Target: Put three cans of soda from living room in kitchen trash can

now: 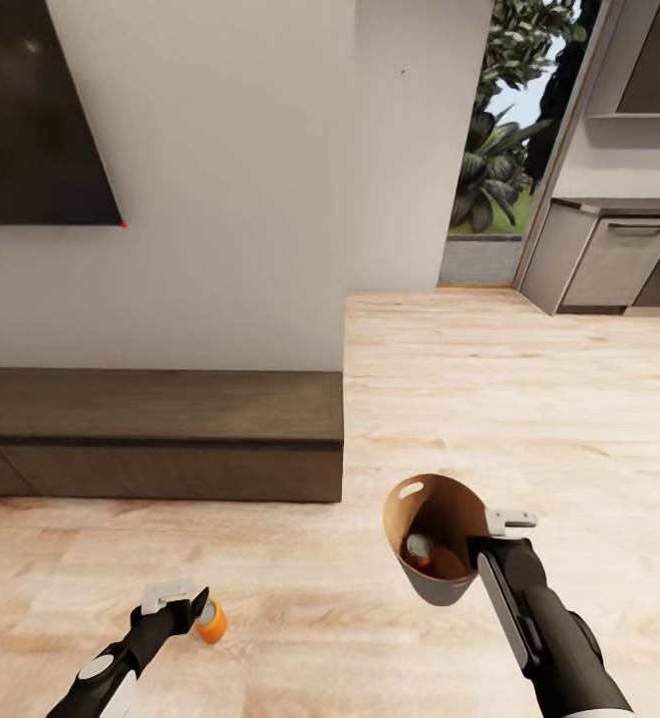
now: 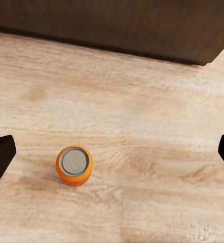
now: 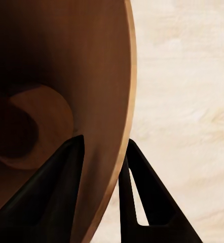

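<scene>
With the right gripper (image 1: 482,534) clamping the bin (image 1: 432,578) rim, centre the wide-open left gripper (image 1: 192,604) over the upright can (image 2: 74,165) on the floor before descending

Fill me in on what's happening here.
The robot's right gripper pinches the rim of the trash can, holding it tilted above the wood floor, with one soda can already inside. The left gripper is open above another orange soda can standing upright on the floor, in front of the low dark bench.
</scene>
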Motion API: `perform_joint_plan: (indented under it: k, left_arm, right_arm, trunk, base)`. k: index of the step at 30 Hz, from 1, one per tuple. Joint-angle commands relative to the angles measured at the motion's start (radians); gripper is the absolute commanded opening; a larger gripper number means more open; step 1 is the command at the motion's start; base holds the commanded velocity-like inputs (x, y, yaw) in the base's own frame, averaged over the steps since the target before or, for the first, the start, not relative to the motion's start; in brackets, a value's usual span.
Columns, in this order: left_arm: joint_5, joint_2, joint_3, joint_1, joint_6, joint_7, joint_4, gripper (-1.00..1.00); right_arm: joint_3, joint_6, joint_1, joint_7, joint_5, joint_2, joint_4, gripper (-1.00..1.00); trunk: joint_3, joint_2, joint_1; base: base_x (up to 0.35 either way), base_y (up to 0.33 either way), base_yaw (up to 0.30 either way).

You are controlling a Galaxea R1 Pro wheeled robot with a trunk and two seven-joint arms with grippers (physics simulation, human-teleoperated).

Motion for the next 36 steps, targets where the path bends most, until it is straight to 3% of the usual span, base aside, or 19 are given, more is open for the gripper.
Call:
perform_joint_plan:
  k: [1,16,24,36]
  left_arm:
    - [0.000,0.000,0.000,0.000,0.000,0.000,0.000,1.00]
    - [0.000,0.001,0.001,0.000,0.000,0.000,0.000,1.00]
    - [0.000,0.002,0.001,0.000,-0.043,0.000,0.002,1.00]
    - [0.000,0.001,0.001,0.000,-0.055,0.000,0.007,1.00]
  right_arm:
    - [-0.001,0.002,0.000,0.002,0.014,0.000,-0.001,-1.00]
    - [-0.001,0.002,0.000,0.002,0.014,0.000,-0.003,-1.00]
    - [-0.001,0.002,0.000,0.002,0.014,0.000,-0.003,-1.00]
    - [0.000,0.002,0.000,0.002,0.014,0.000,-0.003,-1.00]
  trunk:
    - [0.000,0.000,0.000]
    - [-0.003,0.000,0.000]
    - [-0.014,0.000,0.000]
    - [-0.033,0.000,0.000]
  base:
    - [0.234,0.000,0.000]
    - [0.146,0.049,0.000]
    - [0.025,0.014,0.000]
    - [0.002,0.001,0.000]
